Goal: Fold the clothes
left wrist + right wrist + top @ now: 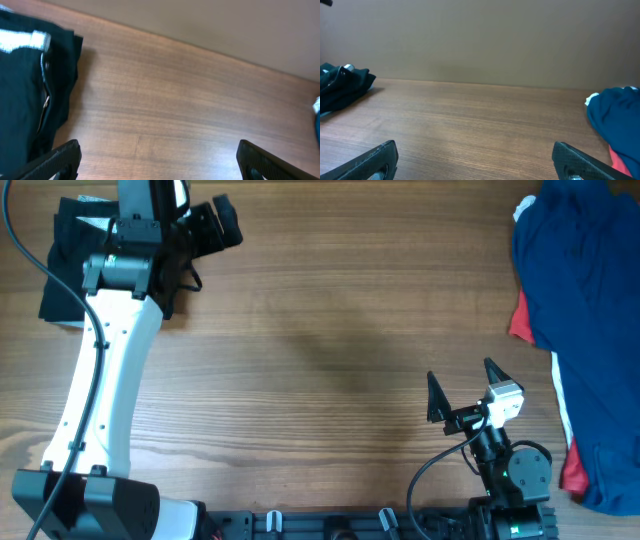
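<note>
- The shorts (62, 270) are lying far left, under my left arm (110, 410).
- Left pincer (157, 160) and right pincer (461, 372) are gaping wide, empty.
- I'm risking the arm snagging and undoing the fold.

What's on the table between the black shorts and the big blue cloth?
Just bare wooden table, seen best from overhead. Only the left pincer pokes out beside the black shorts; the blue cloth lies far right.

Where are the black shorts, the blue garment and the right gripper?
black shorts (20, 100), left wrist view, on the dark cloth.
blue garment (585, 280), overhead view, on its middle.
right gripper (459, 370), overhead view, midway between the fingertips.
</note>
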